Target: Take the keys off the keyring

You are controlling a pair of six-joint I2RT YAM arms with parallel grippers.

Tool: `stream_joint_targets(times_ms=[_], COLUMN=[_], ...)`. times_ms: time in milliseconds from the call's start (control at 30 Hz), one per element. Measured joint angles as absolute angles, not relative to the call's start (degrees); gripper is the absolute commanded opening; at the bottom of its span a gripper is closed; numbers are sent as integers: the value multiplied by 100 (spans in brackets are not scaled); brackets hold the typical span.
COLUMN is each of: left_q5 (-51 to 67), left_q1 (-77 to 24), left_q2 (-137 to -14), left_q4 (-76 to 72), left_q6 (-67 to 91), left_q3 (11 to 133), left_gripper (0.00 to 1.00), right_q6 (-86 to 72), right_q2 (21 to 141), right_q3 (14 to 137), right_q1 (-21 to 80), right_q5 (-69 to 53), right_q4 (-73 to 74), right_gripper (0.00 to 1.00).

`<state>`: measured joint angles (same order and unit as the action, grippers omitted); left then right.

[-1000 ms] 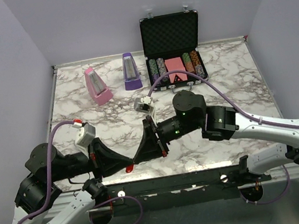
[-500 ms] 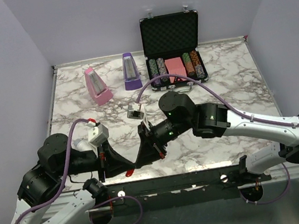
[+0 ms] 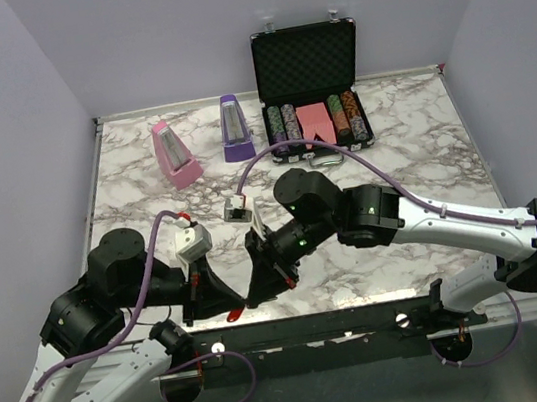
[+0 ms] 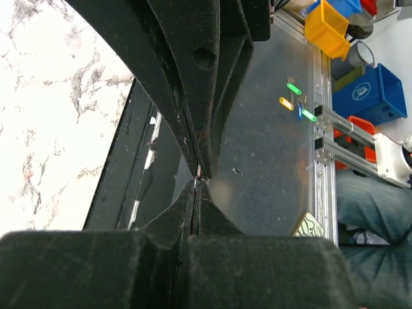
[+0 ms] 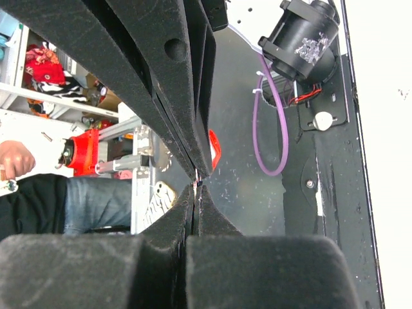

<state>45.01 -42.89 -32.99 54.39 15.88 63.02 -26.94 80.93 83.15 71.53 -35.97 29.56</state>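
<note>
Left tool [image 3: 230, 295]: pressed together, its tip meeting the right tool [image 3: 254, 294].
Right tool: also pressed together; we cannot tell what either pinches.
Keyring [image 3: 233, 314]: red, just under the tips, at the desk's [image 3: 391, 142] near edge.
Keys: we cannot make them out.
Risk: we judge a slipped pinch would drop it off the desk.

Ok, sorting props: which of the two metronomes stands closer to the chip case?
The purple metronome, just left of the case; the pink metronome stands farther left.
</note>
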Motion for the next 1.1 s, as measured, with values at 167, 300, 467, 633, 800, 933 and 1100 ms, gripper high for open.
stream_joint_targets(times_ms=[167,300,467,633,800,933,1100], left_q5=[4569,4622,4689,4727,4724,4718,4681], left_q1=[-4289,-4289,-4289,-4289,-4289,-4292,-4300], left_q2=[-3435,-3457,-3450,-3345,-3284,-3229,-3133], left_q4=[5594,5599,5570,5430,5352,5210,4915], left_q6=[1435,1431,1455,1577,1699,1872,2121], left_q3=[6302,6300,6283,6176,6093,6086,6093], left_gripper=[0,0,0,0,0,8,15], right_q6=[-2687,-2687,-2689,-2703,-2742,-2773,-2847], right_q2=[8154,8162,8160,8134,8071,7942,7754], right_q3=[8315,8315,8315,8250,8130,8001,7885], right_q1=[7153,7153,7153,7153,7155,7155,7164], right_q5=[-3621,-3651,-3673,-3684,-3691,-3686,-3675], right_q4=[3079,3096,3094,3006,2873,2659,2383], right_gripper=[1,1,1,1,1,1,1])
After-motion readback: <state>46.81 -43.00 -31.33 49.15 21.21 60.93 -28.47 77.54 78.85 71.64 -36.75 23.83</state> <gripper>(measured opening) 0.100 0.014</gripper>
